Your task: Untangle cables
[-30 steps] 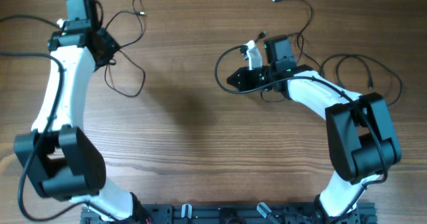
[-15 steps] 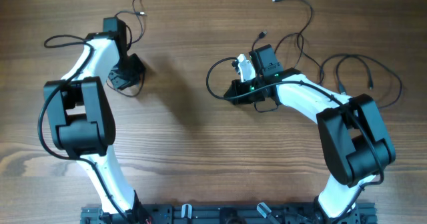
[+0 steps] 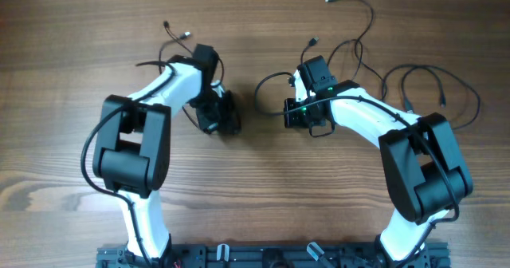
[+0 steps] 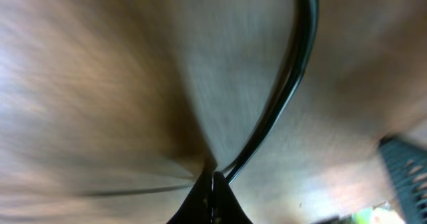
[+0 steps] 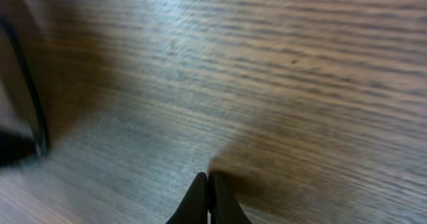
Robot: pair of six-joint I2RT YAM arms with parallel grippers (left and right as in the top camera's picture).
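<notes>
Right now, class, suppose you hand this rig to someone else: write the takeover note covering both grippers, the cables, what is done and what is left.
Left gripper: shut, apparently pinching one cable at its tips.
Right gripper: shut, nothing between its tips; a cable loop lies beside it.
Other cables: loose overlapping loops on the table, right side.
Done: the left arm's cable lies apart from the rest.
Left: separate the right-side loops.
</notes>
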